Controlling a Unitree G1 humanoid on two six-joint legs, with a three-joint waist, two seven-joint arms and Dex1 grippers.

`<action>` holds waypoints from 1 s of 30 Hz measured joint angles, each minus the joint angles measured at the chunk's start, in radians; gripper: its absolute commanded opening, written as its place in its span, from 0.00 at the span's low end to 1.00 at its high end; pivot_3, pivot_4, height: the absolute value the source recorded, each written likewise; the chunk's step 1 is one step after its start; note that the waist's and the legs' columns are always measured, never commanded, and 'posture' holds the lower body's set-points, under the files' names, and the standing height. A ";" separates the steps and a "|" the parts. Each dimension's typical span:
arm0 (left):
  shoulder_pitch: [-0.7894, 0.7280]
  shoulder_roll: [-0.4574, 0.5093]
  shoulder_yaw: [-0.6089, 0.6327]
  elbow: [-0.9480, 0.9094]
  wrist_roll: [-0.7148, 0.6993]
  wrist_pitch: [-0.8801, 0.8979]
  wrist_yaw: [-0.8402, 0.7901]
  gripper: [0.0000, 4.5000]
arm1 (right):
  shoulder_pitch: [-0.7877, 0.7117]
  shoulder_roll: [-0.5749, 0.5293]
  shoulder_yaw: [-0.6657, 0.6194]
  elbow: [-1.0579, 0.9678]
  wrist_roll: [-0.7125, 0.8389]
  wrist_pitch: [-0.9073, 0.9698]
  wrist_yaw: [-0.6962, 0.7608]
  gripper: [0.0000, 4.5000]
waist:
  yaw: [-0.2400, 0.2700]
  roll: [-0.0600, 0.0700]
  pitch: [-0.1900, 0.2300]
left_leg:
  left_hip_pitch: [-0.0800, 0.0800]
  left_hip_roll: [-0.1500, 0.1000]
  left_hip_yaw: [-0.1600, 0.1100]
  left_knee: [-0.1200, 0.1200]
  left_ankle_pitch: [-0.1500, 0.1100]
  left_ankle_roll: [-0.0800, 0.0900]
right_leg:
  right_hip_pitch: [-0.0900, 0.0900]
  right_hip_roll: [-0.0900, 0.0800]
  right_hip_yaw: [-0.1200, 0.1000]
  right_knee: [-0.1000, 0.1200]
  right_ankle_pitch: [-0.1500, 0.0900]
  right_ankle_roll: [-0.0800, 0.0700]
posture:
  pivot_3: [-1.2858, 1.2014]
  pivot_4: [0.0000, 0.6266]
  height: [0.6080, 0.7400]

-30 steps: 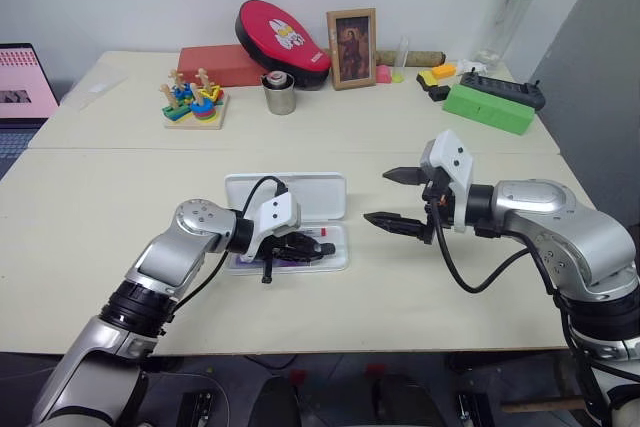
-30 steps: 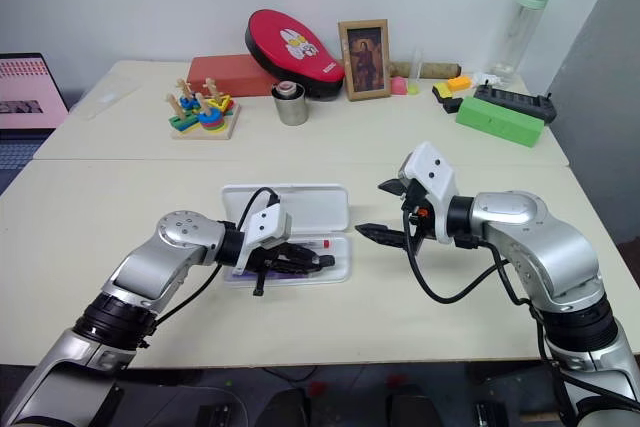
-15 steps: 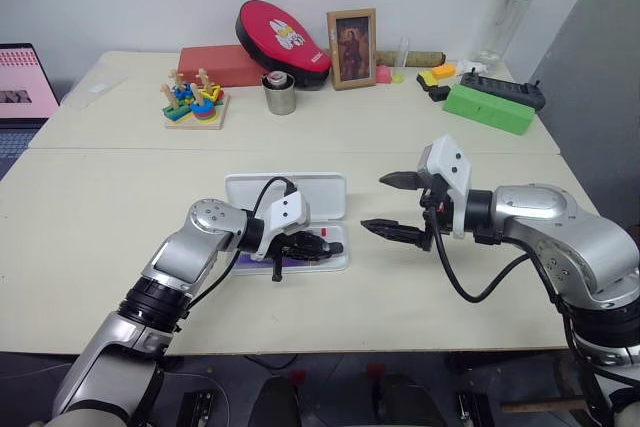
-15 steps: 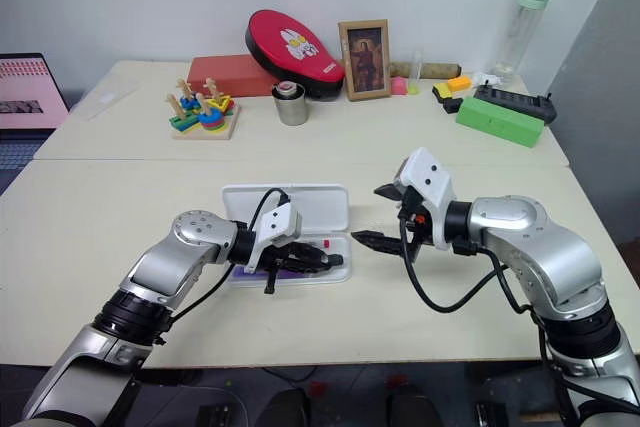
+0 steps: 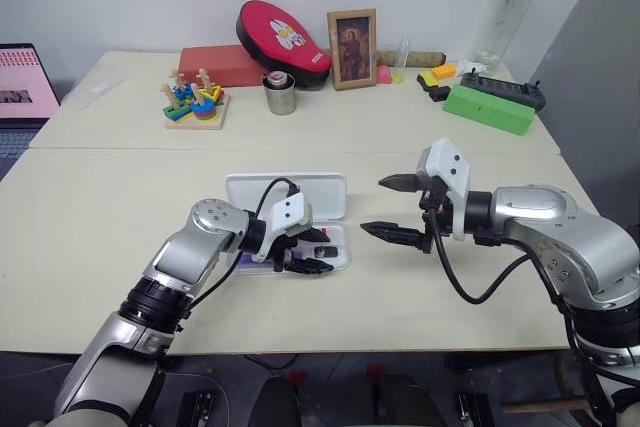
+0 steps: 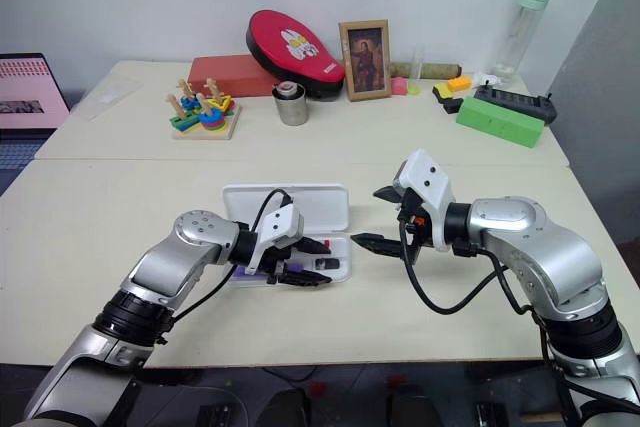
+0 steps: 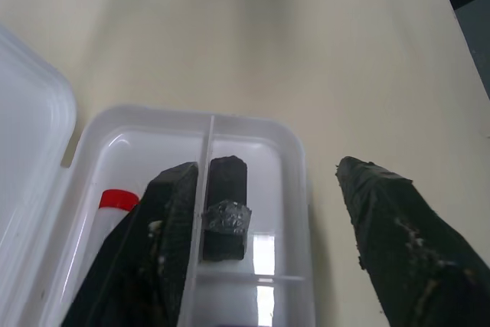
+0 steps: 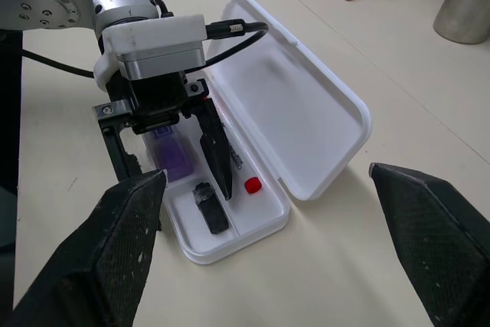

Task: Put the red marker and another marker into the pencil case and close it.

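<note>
The left claw (image 5: 312,250), fingers spread, straddles the open pencil case (image 5: 333,196) tray's 6 o'clock rim; the red marker (image 8: 250,186) and purple marker (image 8: 174,157) lie inside. The right claw (image 5: 388,206), spread wide, hangs at 3 o'clock, bare desk (image 5: 100,207) all around.

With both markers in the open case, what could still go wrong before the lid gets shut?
The left gripper stands open with one finger inside the pencil case, beside the red marker; pulling out carelessly might drag the tray or flick the marker. A small black piece lies in the end compartment. The right gripper hangs open near the case's end and might knock it when reaching for the lid.
</note>
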 measured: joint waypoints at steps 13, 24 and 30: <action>0.133 -0.046 0.370 -0.169 -0.192 0.121 0.279 0.99 | -0.345 0.168 0.035 0.312 -0.081 -0.087 -0.046 1.00 | -0.014 0.000 0.000 | 0.001 0.000 0.000 0.000 0.000 0.001 | 0.000 0.000 0.000 0.001 0.000 0.000 | 0.52 0.24 1.00; 0.357 -0.093 0.724 -0.418 -0.378 0.226 0.571 1.00 | -0.509 0.397 0.176 0.766 -0.287 -0.218 -0.134 0.52 | -0.010 -0.001 -0.001 | 0.000 0.000 0.000 0.000 0.000 0.000 | 0.000 -0.001 -0.001 0.001 0.001 0.000 | 0.52 0.24 1.00; 0.383 -0.077 0.738 -0.485 -0.442 0.259 0.609 1.00 | -0.525 0.470 0.197 0.919 -0.365 -0.305 -0.139 0.20 | -0.007 -0.001 -0.001 | 0.001 0.000 0.000 0.000 0.001 0.000 | 0.000 -0.001 -0.001 0.003 0.001 0.000 | 0.52 0.24 1.00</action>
